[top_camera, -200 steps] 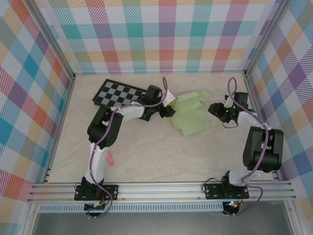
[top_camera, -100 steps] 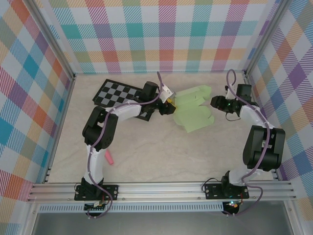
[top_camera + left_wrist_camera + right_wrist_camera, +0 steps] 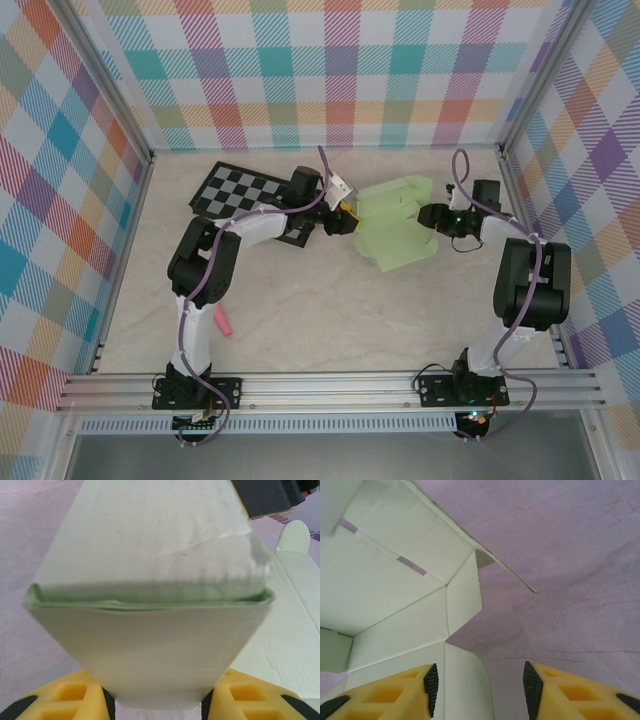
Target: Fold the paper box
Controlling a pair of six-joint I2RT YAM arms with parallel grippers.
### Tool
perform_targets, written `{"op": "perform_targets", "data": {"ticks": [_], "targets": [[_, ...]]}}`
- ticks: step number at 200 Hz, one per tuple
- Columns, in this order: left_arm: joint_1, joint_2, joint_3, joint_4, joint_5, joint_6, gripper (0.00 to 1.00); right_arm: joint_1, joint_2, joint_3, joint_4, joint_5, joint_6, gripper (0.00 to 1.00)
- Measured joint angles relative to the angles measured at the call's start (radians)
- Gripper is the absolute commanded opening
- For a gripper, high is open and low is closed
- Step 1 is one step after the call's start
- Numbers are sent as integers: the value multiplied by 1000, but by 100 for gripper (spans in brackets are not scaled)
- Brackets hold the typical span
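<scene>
Left pincer [image 3: 155, 700] clamping paper box [image 3: 150, 645] edge, right pincer [image 3: 477, 680] agape, table [image 3: 330, 310] open nearer.

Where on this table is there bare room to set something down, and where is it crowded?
Free: the wide near-middle table between the left arm and right arm, in front of the box. A pink item lies at its left edge. Crowded: the far middle, around checkerboard and box.
</scene>
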Motion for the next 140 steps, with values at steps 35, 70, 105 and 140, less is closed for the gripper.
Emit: {"op": "perform_targets", "data": {"ticks": [35,70,105,140], "targets": [[0,-5,-7,8,12,-10,36,32,1,13,34,25,5,34],[0,-6,-7,8,12,-10,36,55,11,50,34,53,-10,33],[0,-6,-7,8,12,-10,36,72,11,54,39,96,-46,39],[0,-6,-7,9,12,-10,36,78,16,54,46,143,-60,39]]}}
